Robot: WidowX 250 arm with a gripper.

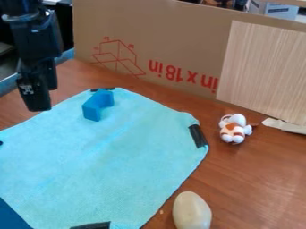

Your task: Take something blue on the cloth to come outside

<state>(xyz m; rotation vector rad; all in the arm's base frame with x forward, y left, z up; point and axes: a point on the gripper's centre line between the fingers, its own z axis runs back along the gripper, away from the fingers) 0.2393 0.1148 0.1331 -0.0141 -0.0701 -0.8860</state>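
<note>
The blue block (97, 105) lies on the light-blue cloth (113, 150), close inside its far corner and near the black tape there, while the black gripper (39, 99) hangs down apart from it, off to the left beyond the cloth's far-left edge; whether its jaws are parted or closed cannot be told. On the wooden table (245, 188), a small white-and-brown toy (234, 129) sits just past the cloth's right corner, and a pale egg-shaped object (192, 211) lies just outside the near-right edge, with a cardboard sheet (173, 40) upright along the back.
</note>
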